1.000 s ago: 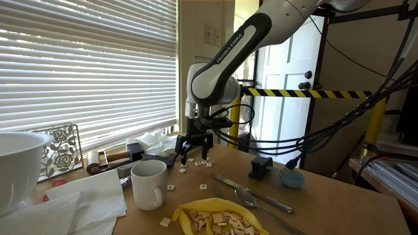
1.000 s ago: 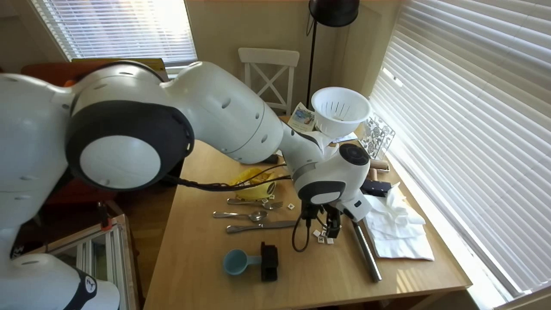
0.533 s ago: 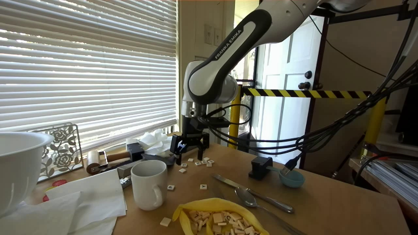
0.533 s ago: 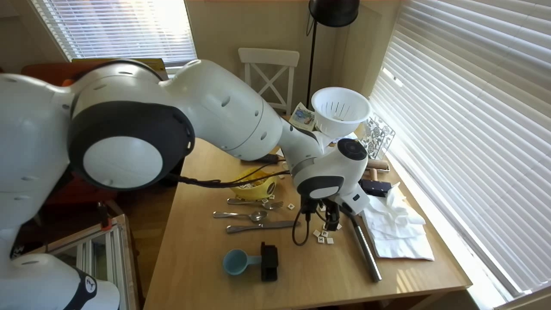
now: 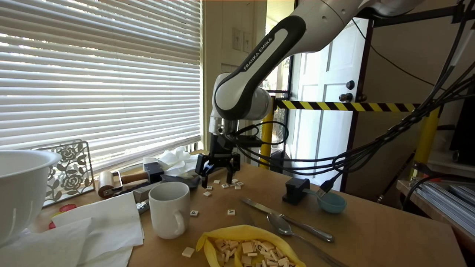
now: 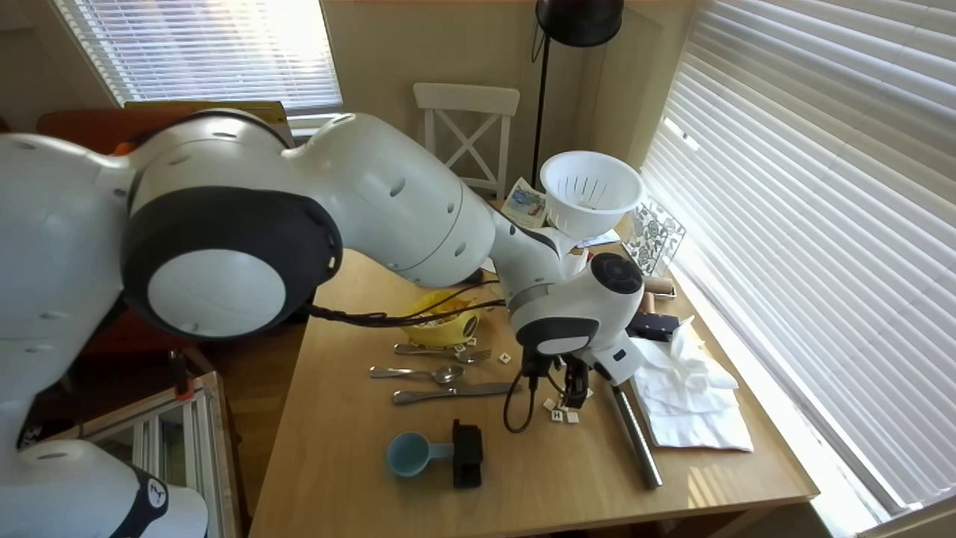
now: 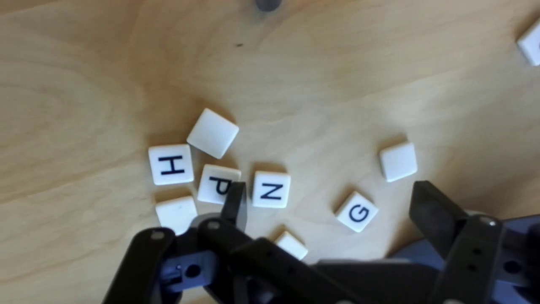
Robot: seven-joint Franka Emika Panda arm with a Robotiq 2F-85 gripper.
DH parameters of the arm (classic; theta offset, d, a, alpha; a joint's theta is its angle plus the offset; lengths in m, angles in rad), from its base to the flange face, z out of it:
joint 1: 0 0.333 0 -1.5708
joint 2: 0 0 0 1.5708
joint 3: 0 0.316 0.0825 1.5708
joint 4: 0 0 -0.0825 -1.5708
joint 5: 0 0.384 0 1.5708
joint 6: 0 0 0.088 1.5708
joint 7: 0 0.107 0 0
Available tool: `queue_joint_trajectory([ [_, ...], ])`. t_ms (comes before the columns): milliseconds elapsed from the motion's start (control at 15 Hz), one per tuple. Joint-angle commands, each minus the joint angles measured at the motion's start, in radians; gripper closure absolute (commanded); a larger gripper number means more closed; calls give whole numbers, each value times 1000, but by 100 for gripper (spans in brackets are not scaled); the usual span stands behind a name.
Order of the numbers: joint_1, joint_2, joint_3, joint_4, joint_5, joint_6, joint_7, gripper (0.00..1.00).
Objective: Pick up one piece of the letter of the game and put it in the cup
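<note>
Several small pale square tiles lie on the table under my gripper point(image 7: 330, 192). In the wrist view the gripper is open and empty. A G tile point(image 7: 357, 212) and an N tile point(image 7: 271, 190) show between its fingers, with a blank tile point(image 7: 291, 245) partly hidden. The left finger covers part of a P tile point(image 7: 212, 185). A face-down tile point(image 7: 398, 161) lies just beyond the right fingertip. In an exterior view the gripper point(image 5: 217, 184) hangs low over the tile cluster point(image 5: 225, 186), behind the white mug point(image 5: 169, 213), which stands upright with its handle point(image 5: 179, 222) toward the camera.
A yellow bag point(image 5: 248, 230) full of tiles lies in front. A knife point(image 5: 310, 227), a spoon point(image 5: 282, 226) and a blue scoop point(image 5: 331, 203) lie to its right. White paper point(image 5: 100, 226), a roller point(image 5: 107, 183) and a white colander point(image 5: 22, 185) are at left.
In an exterior view the gripper shifted slightly left and rose, then came back a little to the right and down. The jaws stay open and the tiles have not moved.
</note>
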Motion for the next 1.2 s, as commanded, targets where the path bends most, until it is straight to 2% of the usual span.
queue_joint_trajectory([
  [0, -24, 36, 18, 42, 48, 9, -22, 0],
  [733, -39, 24, -8, 20, 40, -3, -26, 0],
  [1133, -16, -33, -21, -46, 15, 14, -51, 0],
])
